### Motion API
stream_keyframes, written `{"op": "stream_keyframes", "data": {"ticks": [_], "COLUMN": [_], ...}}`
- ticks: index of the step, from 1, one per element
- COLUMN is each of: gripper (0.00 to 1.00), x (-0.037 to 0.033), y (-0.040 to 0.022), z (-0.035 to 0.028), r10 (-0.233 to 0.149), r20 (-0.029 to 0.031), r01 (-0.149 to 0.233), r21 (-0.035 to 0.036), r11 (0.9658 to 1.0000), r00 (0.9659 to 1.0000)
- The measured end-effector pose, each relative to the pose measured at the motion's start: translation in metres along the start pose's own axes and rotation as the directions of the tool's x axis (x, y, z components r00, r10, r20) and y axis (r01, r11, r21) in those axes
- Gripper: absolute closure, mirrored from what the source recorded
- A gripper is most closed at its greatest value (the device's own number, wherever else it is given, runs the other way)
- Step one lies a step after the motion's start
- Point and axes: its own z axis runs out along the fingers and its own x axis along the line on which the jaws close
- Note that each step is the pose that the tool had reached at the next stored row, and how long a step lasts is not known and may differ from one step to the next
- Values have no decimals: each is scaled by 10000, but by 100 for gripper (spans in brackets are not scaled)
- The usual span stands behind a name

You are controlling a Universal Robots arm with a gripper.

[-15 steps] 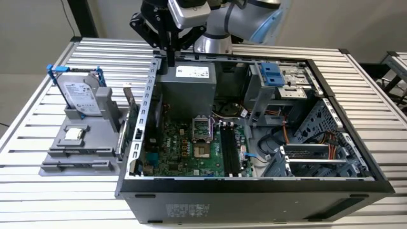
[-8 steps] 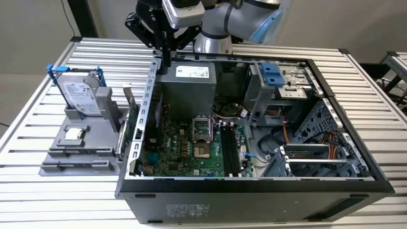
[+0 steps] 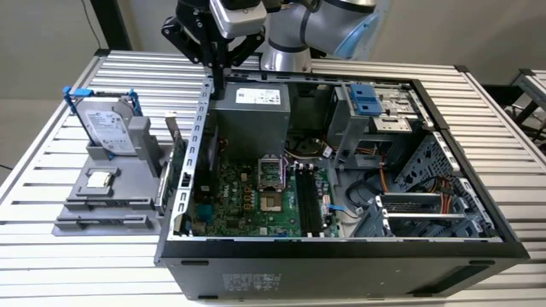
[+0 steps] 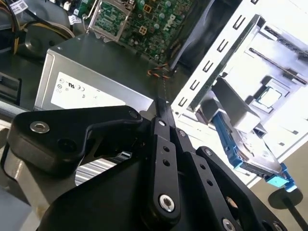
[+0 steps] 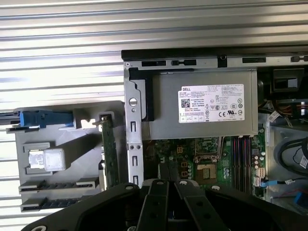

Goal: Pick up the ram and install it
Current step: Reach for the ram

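Where the ram, that thin grey-green stick, sits I honestly cannot tell from here; the things nearest its shape are the long black memory slots [image 3: 311, 201] running down the green motherboard [image 3: 256, 214] in the lower middle of the exterior view, and two dark strips [image 5: 57, 186], seen in the first wrist view, set into the stepped grey plastic holder [image 3: 81, 192]; I cannot say whether either carries it. The black two-fingered gripper [image 3: 219, 88] hangs in the upper left of the exterior view, clenched into one narrow tip; that tip points down at the back rim of the open black computer case [image 3: 341, 259], just above the grey metal power supply box with a white label [image 3: 252, 121]. In both wrist views the black fingers [image 4: 161, 144] lie pressed side by side, in the second reaching that box's corner. The case lies open on a slatted metal table [image 3: 477, 102]; the holder stands just beside its wall on the exterior view's left. Upright in the holder is a silver hard drive in a blue-handled frame [image 3: 109, 131]; a green card with a metal bracket [image 3: 173, 153] stands on edge close to the case wall; a small square silver chip [image 3: 101, 180] lies flat on a step. The silver-and-blue robot arm [image 3: 311, 25] rises at the top of the frame behind the case; a metal drive cage with a blue latch [image 3: 365, 99] fills the case's upper right corner.
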Motion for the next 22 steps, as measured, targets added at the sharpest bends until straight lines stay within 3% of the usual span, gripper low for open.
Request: {"op": "stream_keyframes", "data": {"ticks": [3,10,14,22], "gripper": [100,100,100,100], "x": [42,54,83,214], "y": [-3,-4,-6,-13], "z": [-1,-1,-2,-3], "r10": [2,-3,-263,-474], "r20": [6,6,-6,-16], "r01": [-2,3,263,473], "r21": [-1,-1,-4,-8], "r11": [10000,10000,9997,9989], "r00": [10000,10000,9997,9989]}}
